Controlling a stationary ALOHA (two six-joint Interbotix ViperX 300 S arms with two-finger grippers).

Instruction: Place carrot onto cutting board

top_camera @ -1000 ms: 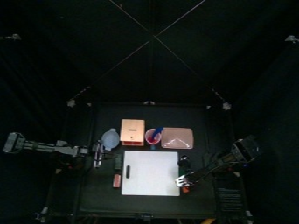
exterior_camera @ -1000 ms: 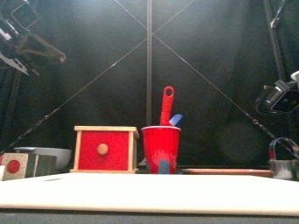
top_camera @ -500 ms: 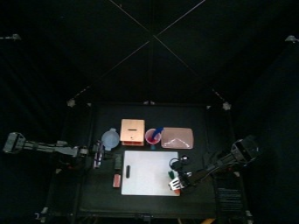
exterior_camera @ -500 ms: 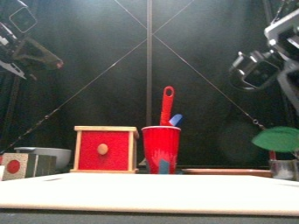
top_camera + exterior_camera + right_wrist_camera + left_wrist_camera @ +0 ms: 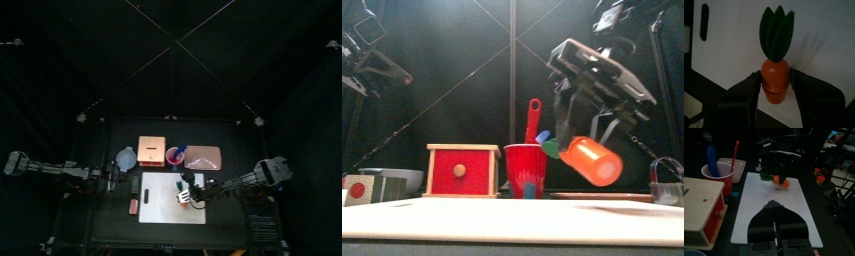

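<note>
The carrot [image 5: 775, 82], orange with a tuft of green leaves, sits between the jaws of my right gripper [image 5: 775, 86], which is shut on it. In the front view the carrot [image 5: 591, 161] hangs tilted above the white cutting board [image 5: 476, 222], clear of its surface. From above, the carrot [image 5: 183, 196] and right gripper [image 5: 193, 192] are over the cutting board [image 5: 163, 208], toward its right half. The left wrist view shows the carrot [image 5: 782, 182] over the board's [image 5: 757, 213] far end. My left gripper [image 5: 773, 204] rests shut at the board's left edge.
Behind the board stand a wooden box with a red front [image 5: 462, 170] and a red cup holding utensils [image 5: 527, 170]. A pinkish-tan square item [image 5: 203, 156] lies at back right. A small reddish piece [image 5: 134, 204] lies left of the board, with a grey container [image 5: 389, 182] at far left.
My right arm has swung left from the board's right edge to over the board, carrying the carrot with it. The left arm has moved slightly.
</note>
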